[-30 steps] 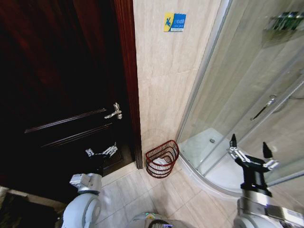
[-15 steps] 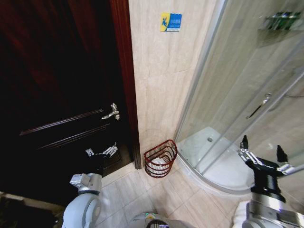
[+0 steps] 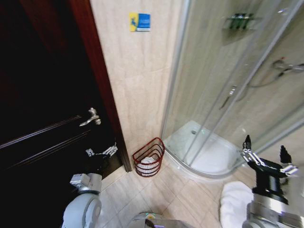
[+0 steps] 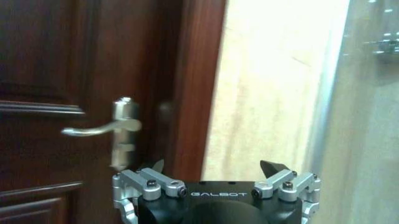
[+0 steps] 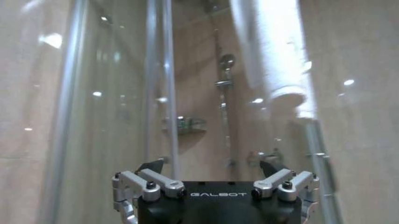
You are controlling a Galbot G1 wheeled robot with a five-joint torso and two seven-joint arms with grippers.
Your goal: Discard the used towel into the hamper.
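Observation:
The hamper (image 3: 148, 157), a small reddish-brown open-weave basket, stands on the tiled floor in the corner between the door frame and the shower. Something white lies inside it. A rumpled white towel (image 3: 233, 202) lies on the floor at the lower right, just beside my right arm. My right gripper (image 3: 265, 147) is held up open and empty above it, facing the shower glass (image 5: 210, 167). A white towel (image 5: 274, 56) hangs ahead of that gripper, high by the glass. My left gripper (image 3: 100, 152) stays open and empty before the dark door, facing the frame (image 4: 214, 167).
A dark wooden door with a metal handle (image 3: 90, 117) fills the left side. The curved glass shower enclosure (image 3: 213, 95) and its white tray (image 3: 199, 147) take the right. Beige floor tiles lie open between the hamper and me.
The head view has swung to the right, so door, hamper and shower have slid left in the picture. The white towel on the floor has come into view. My left arm keeps its pose; my right arm has shifted slightly to the right.

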